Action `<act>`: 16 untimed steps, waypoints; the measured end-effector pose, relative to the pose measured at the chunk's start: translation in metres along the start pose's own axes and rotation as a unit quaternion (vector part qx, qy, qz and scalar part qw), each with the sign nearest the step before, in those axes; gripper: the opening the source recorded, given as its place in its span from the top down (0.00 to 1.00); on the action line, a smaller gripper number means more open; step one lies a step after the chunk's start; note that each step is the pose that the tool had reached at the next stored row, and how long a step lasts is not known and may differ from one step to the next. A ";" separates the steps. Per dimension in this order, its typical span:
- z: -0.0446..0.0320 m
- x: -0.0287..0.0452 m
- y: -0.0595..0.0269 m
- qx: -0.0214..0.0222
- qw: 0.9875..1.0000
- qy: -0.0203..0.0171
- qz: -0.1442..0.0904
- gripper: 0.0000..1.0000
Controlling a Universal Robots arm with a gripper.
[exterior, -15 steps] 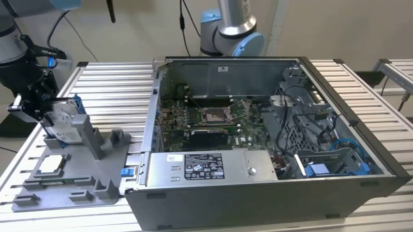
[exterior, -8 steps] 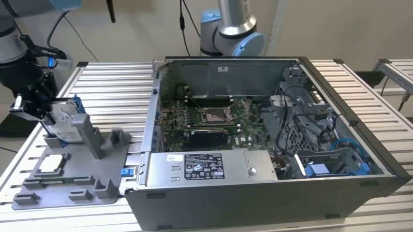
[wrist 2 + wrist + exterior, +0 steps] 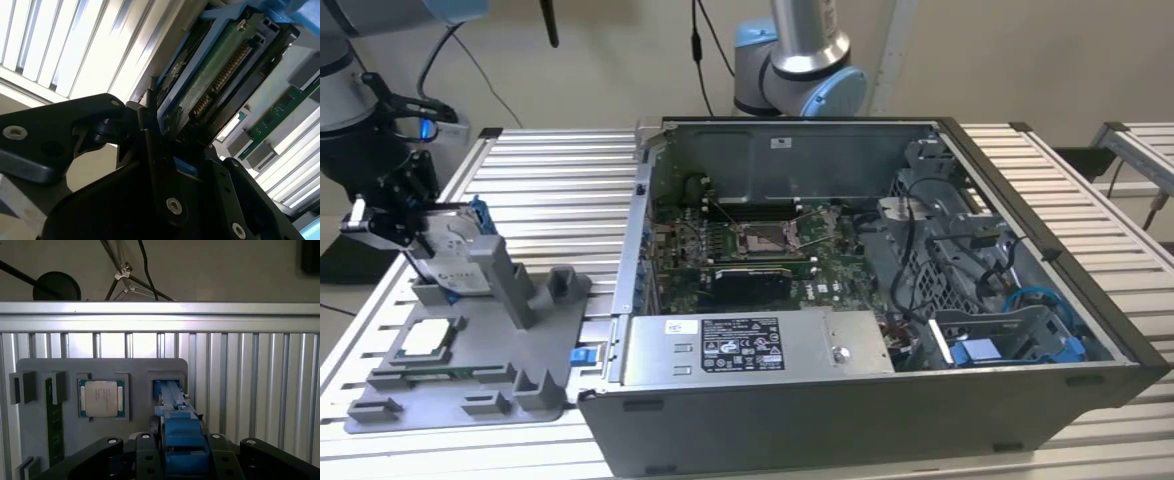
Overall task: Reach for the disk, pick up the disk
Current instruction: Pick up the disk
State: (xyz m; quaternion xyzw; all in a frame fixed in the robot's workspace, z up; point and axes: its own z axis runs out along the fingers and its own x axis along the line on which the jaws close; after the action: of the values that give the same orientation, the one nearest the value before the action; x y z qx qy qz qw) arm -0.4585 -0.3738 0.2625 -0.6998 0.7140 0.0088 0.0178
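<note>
Step in hand: the pick. Reach looks complete.

The gripper (image 3: 400, 232) sits at the exterior view's left, over the grey fixture (image 3: 534, 392) on the slatted table (image 3: 547, 180). The disk (image 3: 447, 245) stands upright on edge in the fixture, label face showing, a grey post (image 3: 500, 280) just beside it.

In the first wrist view the disk's blue bracket (image 3: 177, 432) lies between the two black fingers (image 3: 145, 457), running down to the slot (image 3: 167, 385). The processor chip (image 3: 101, 398) rests in its own pocket beside that slot. In the second wrist view the disk's green board and connector row (image 3: 215, 75) face the camera, with a finger (image 3: 150, 145) against the disk's edge.

Pincer state: narrow, apparently clamped on the disk across its thin dimension. Whether the lower edge has cleared the slot cannot be told.

Notes on doing it well (judgement):
- Pressure should land on the bracket and metal body, not on the board or connector.
- Any pull should run straight along the slot, disk upright; a tilt would likely bind it against the slot walls or the post.
- Grip sits near one end, so the free end may swing; slow motion is advisable.
</note>
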 end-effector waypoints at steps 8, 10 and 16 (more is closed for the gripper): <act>0.0000 -0.0005 0.0000 0.000 1.000 0.002 0.000 1.00; 0.0001 -0.0019 0.0000 0.000 1.000 0.006 0.000 1.00; -0.0002 -0.0034 0.0001 0.000 1.000 0.015 0.000 1.00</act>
State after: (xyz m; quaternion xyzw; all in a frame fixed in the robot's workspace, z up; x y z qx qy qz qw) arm -0.4585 -0.3704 0.2628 -0.7001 0.7140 -0.0018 0.0075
